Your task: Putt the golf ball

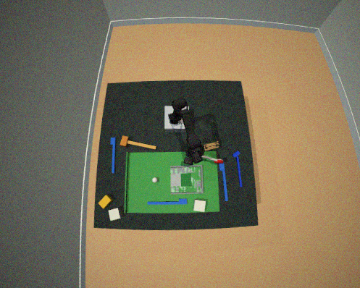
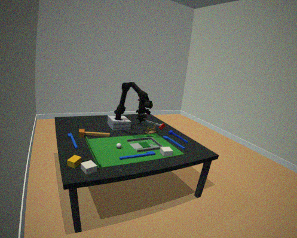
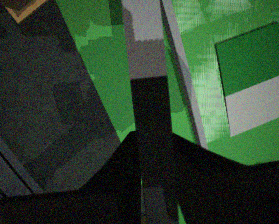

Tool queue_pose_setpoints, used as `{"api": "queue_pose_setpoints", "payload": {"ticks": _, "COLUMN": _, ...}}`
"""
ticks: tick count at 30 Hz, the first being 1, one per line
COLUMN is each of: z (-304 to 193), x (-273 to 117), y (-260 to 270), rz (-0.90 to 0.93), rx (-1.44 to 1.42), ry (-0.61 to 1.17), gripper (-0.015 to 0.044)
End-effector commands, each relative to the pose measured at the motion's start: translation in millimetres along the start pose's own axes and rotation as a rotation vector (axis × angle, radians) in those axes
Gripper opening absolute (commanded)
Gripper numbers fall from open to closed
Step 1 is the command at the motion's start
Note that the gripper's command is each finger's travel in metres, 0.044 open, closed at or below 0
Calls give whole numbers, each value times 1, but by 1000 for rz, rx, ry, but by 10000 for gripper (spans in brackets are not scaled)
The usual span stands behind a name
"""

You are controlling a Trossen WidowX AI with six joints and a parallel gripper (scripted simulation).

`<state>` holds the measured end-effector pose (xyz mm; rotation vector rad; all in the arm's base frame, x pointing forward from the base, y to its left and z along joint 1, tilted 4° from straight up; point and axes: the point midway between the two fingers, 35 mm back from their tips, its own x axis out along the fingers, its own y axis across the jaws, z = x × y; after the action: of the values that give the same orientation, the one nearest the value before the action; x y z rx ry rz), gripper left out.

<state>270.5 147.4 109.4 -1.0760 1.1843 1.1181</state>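
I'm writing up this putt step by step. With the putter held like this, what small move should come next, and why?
Probably carry the red putter across the green mat to the side of the golf ball away from the raised green. The gripper is shut on the putter's shaft, off its wooden stand, but the red head points away from the ball, which lies beyond the raised green.
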Motion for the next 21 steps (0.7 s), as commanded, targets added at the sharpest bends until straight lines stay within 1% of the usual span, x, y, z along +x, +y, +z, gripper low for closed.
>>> {"api": "queue_pose_setpoints", "payload": {"ticks": 1, "z": -12, "x": 1, "y": -10, "rz": 2, "rx": 79, "ry": -7, "gripper": 0}}
{"api": "queue_pose_setpoints", "payload": {"ticks": 21, "z": -109, "x": 2, "y": -60, "rz": -11, "rx": 488, "ry": 13, "gripper": 0}}
